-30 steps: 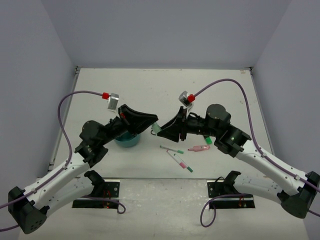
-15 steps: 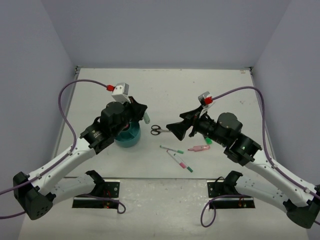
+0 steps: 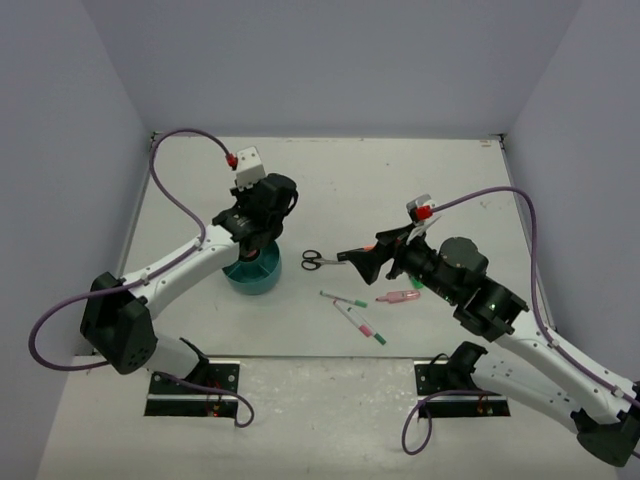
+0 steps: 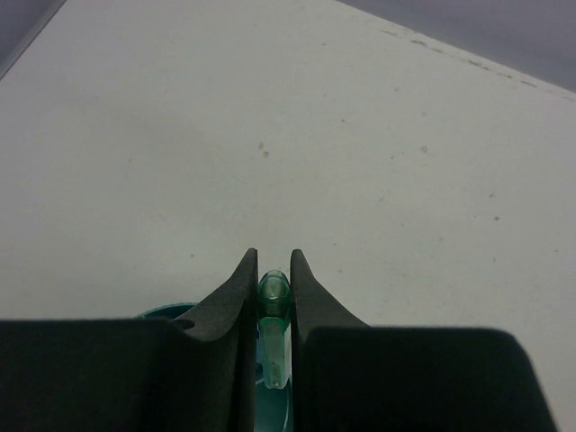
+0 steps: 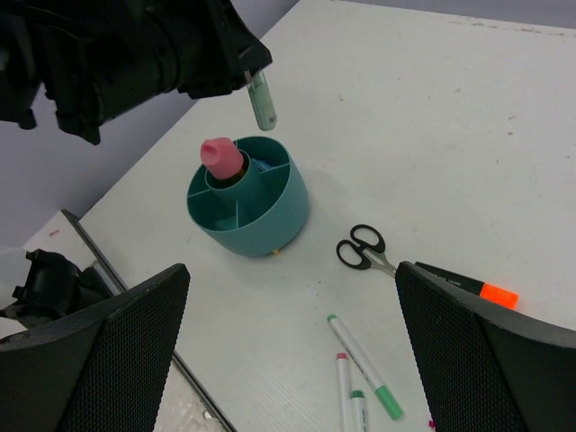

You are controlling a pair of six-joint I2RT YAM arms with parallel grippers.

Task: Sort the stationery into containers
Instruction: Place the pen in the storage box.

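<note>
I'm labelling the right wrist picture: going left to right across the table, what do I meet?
Teal organizer → black-handled scissors → orange-capped highlighter. The white pens overlap the scissors, so I left them out.

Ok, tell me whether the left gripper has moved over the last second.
Yes. In the top view the left gripper has swung left, from right of the teal organizer to above it, shut on a green-capped pen.

Organizer and pens only partly seen.
In the left wrist view, the left gripper (image 4: 273,258) hides all but a sliver of the teal organizer (image 4: 166,312) and the green-tipped pen (image 4: 274,295)'s lower end; two white pens (image 5: 344,391) run off the right wrist view's bottom edge.
</note>
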